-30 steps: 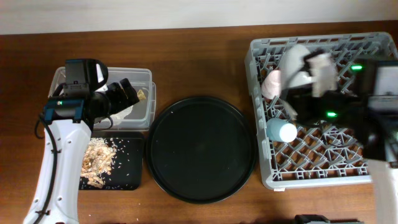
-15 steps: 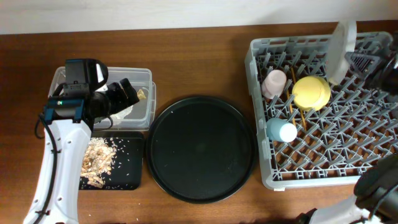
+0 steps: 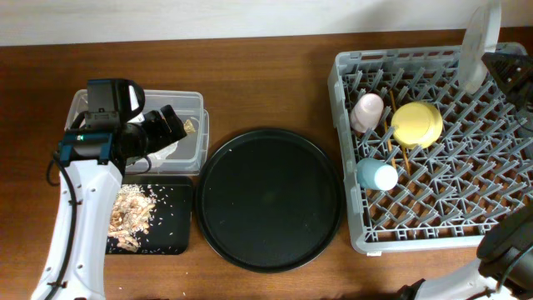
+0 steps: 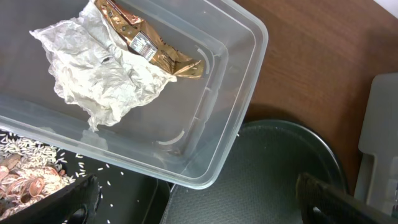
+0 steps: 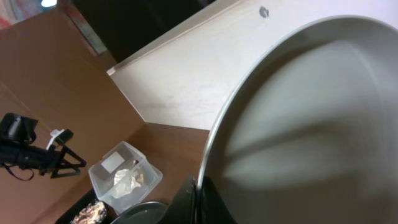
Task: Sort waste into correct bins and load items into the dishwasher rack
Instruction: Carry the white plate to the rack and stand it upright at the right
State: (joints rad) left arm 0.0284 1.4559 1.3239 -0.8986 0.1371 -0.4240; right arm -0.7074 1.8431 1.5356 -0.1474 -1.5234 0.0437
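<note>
Nearest, the shallow black tray holds the food scraps, and the round black tray beside it on the bench lies bare. Behind them the left end effector has not stirred. Its jaws stand wide apart and empty over the clear box, where the tissue and the gold wrapper already lie.

In the rack the blue cup, pink cup, yellow bowl and chopsticks are in place.

The change is at the far right corner. A second ago the right arm hung over the middle of the rack, hiding the bowl. Now the right end effector, clamped on the white plate, has swung out there and holds it on edge above the pegs. The plate looks to be the last item unracked — it needs lowering into a slot.
</note>
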